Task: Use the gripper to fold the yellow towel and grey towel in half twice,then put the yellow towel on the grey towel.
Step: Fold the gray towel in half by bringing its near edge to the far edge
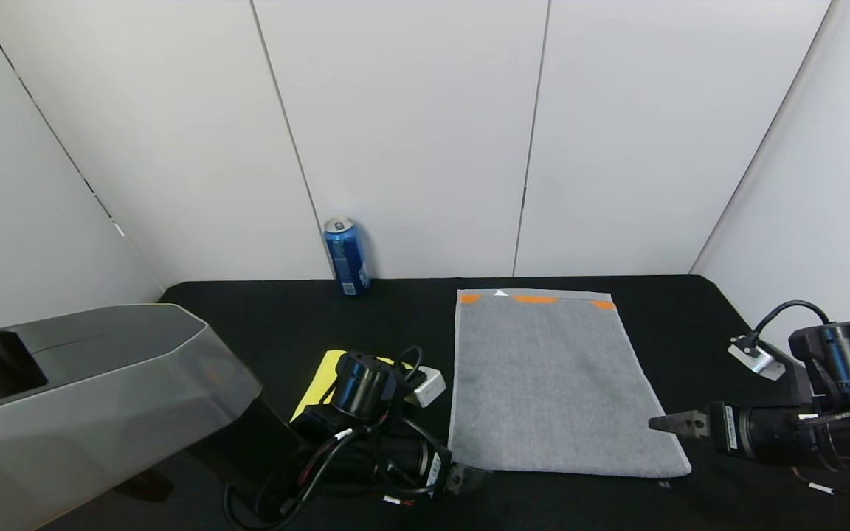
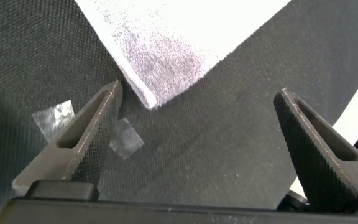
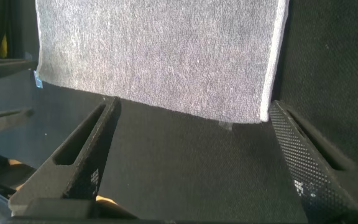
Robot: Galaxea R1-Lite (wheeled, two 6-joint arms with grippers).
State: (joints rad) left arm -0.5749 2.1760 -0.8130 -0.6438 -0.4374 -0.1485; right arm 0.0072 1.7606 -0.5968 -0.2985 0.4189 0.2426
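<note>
The grey towel (image 1: 547, 383) lies flat on the black table, its orange-patterned band at the far end. The yellow towel (image 1: 319, 380) lies to its left, mostly hidden under my left arm. My left gripper (image 1: 468, 478) is open, low at the grey towel's near left corner; in the left wrist view that corner (image 2: 160, 62) lies just beyond the open gripper (image 2: 197, 96). My right gripper (image 1: 665, 424) is open at the towel's near right corner. In the right wrist view the towel's near edge (image 3: 160, 56) runs just ahead of the gripper (image 3: 191, 109).
A blue can (image 1: 346, 256) stands at the back of the table by the white wall. A grey part of the robot's body (image 1: 78, 398) fills the lower left. Small bits of clear tape (image 2: 126, 138) stick to the table by the towel's corner.
</note>
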